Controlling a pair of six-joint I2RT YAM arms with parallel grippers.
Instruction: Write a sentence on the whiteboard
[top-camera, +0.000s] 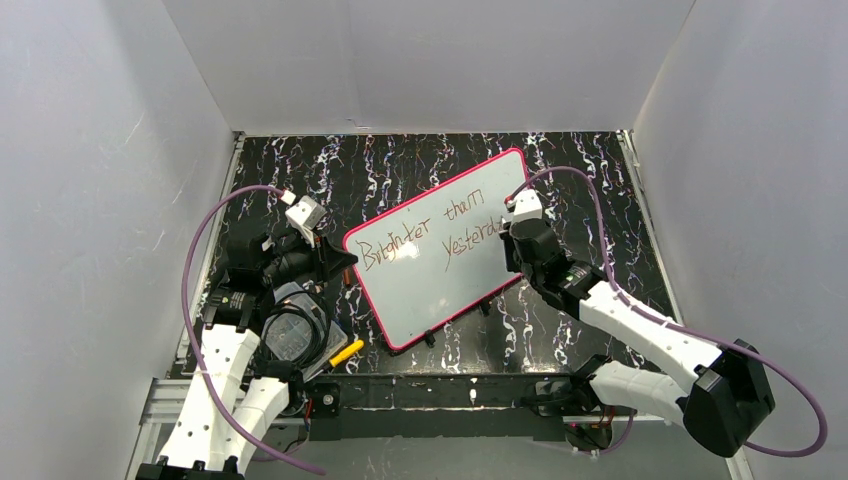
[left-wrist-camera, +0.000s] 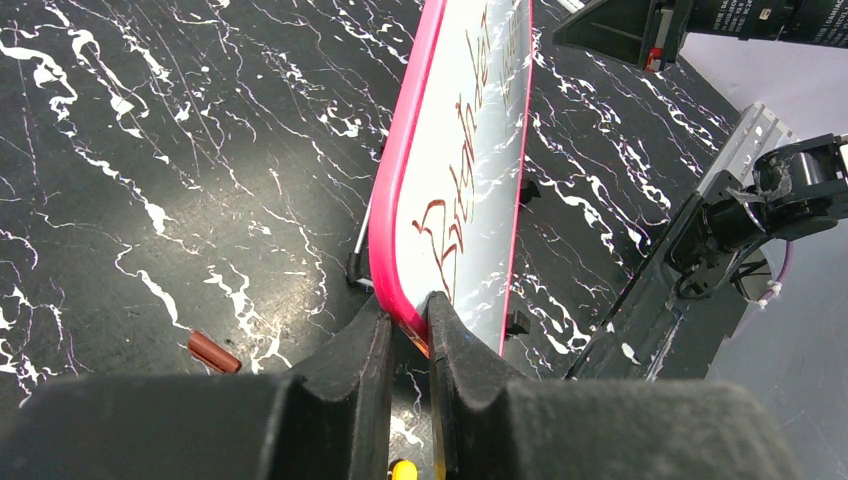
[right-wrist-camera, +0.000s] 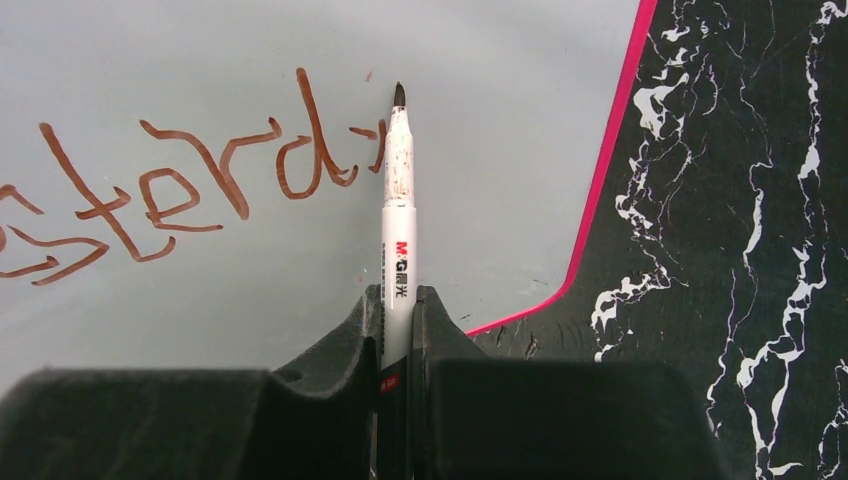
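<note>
The whiteboard (top-camera: 440, 285), white with a pink-red frame, lies tilted on the black marbled table. The sentence (top-camera: 430, 232) is on it in reddish-brown, reading "Brighter than" over "Yesterd" plus a partial stroke. My left gripper (top-camera: 345, 262) is shut on the board's left corner, and the frame sits between its jaws in the left wrist view (left-wrist-camera: 408, 315). My right gripper (top-camera: 515, 225) is shut on a white marker (right-wrist-camera: 398, 230). The marker's dark tip is at the end of the lettering (right-wrist-camera: 200, 190) on the board (right-wrist-camera: 200, 60).
A brown marker cap (left-wrist-camera: 214, 352) lies on the table left of the board's corner. A yellow object (top-camera: 347, 352) and a round dark item (top-camera: 290, 335) sit near the left arm's base. Small black stands (top-camera: 430, 335) show under the board's near edge. White walls enclose the table.
</note>
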